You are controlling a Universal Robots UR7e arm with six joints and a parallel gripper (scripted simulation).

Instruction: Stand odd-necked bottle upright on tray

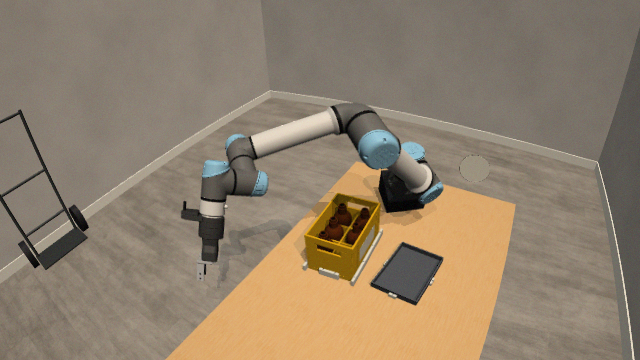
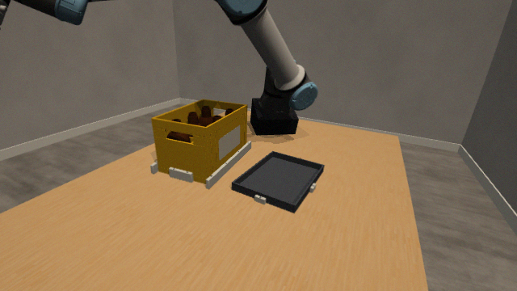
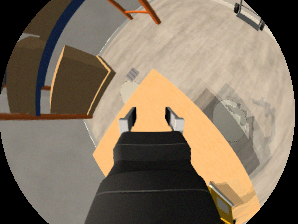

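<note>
The yellow crate (image 1: pixel 327 261) (image 2: pixel 182 155) stands upright on the table, with several brown bottles (image 1: pixel 333 230) (image 2: pixel 206 117) standing in its compartments. Their necks are too small in these views to compare. A corner of the crate also shows in the wrist view (image 3: pixel 227 216) at the lower right. The dark tray (image 1: pixel 407 272) (image 2: pixel 279 178) lies flat beside the crate and is empty; it does not show in the wrist view. My gripper (image 1: pixel 201 271) (image 3: pixel 150 112) is open and empty, pointing down, far to the left of the crate in the top view. It is outside the exterior view.
Pale strips (image 1: pixel 367 257) (image 2: pixel 229 163) lie along the crate's base, and small pale blocks (image 1: pixel 393 295) (image 2: pixel 260 199) touch the tray. The robot's base (image 1: pixel 400 192) (image 2: pixel 274 117) stands behind the crate. The arm reaches above and past the crate. The wooden table (image 1: pixel 300 320) (image 2: pixel 202 242) carries everything.
</note>
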